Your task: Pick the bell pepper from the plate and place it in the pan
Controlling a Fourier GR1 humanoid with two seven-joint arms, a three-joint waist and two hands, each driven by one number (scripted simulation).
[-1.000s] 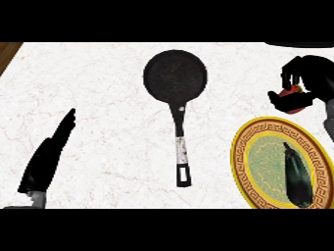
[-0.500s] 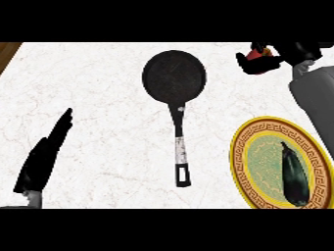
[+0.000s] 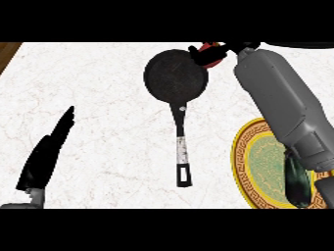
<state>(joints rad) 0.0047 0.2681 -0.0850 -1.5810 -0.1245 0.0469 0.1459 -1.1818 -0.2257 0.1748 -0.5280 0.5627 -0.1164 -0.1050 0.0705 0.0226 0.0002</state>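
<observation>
White marble counter (image 3: pixel 111 127), w/ a strip of brown wood at the far left. A black frying pan (image 3: pixel 174 74) sits far and middle, its long handle pointing near. At the near right is a gold-rimmed plate (image 3: pixel 250 171) w/ a green middle; a dark eggplant lies on it, partly hidden by the arm.

The right hand (image 3: pixel 224 54) is at the pan's far right rim, its black fingers curled round the red bell pepper (image 3: pixel 210 48). Only a bit of red peeks out. So the pepper is off the plate & up at the pan's edge, not in it yet. The pan looks empty.

The left hand (image 3: pixel 46 152) rests at the near left, fingers straight, holding nothing.

A bell pepper is prob. light & hollow, w/ smooth shiny skin that can slip. It's firm but can dent if squeezed hard. Best hold is round its fat middle, like now. Next I think it needs to go a bit left, over the pan's middle, then let go.
</observation>
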